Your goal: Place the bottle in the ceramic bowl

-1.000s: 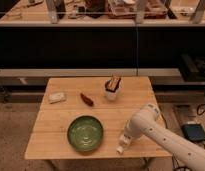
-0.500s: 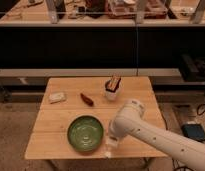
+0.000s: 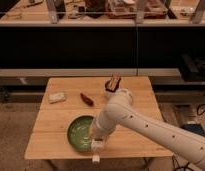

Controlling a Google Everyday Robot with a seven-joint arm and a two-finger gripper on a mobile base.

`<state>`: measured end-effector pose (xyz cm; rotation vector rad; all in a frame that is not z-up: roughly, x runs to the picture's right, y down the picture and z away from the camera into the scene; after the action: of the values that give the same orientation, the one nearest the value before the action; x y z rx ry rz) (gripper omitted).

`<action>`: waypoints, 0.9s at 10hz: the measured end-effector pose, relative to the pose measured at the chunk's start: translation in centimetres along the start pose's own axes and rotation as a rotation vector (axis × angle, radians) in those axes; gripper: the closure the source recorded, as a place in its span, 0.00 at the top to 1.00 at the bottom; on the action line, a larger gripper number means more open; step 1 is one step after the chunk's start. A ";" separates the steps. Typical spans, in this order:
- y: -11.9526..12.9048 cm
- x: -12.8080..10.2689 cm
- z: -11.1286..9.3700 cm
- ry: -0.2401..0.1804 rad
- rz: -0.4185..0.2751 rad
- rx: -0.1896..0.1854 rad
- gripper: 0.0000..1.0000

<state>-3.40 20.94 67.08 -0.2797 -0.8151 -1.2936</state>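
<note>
The dark green ceramic bowl (image 3: 77,132) sits on the front left part of the wooden table (image 3: 138,144). My white arm reaches in from the lower right. My gripper (image 3: 97,144) hangs at the bowl's right front rim, shut and empty. Its fingers show as a slim white piece hanging below, in front of the table's near edge.
A small pale block (image 3: 57,97) lies at the table's back left, a reddish-brown object (image 3: 86,98) near the middle back, and a white cup with brown contents (image 3: 112,85) at the back right. Dark shelving stands behind the table.
My arm has swung left from the table's front right to the bowl's right rim.
</note>
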 end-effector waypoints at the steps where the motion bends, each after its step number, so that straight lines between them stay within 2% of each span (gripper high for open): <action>1: -0.2 0.4 1.3 -0.006 -0.018 -0.017 0.00; 3: -0.4 1.1 3.8 -0.008 -0.037 -0.044 0.04; 5: -1.4 1.3 6.1 -0.033 -0.033 -0.046 0.24; 6: -1.8 1.4 6.5 -0.038 -0.035 -0.044 0.32; 7: -2.5 1.6 6.9 -0.037 -0.041 -0.043 0.44; 9: -3.2 2.1 7.1 -0.024 -0.048 -0.048 0.63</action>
<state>-8.90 22.81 72.60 -0.3159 -0.8155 -1.3590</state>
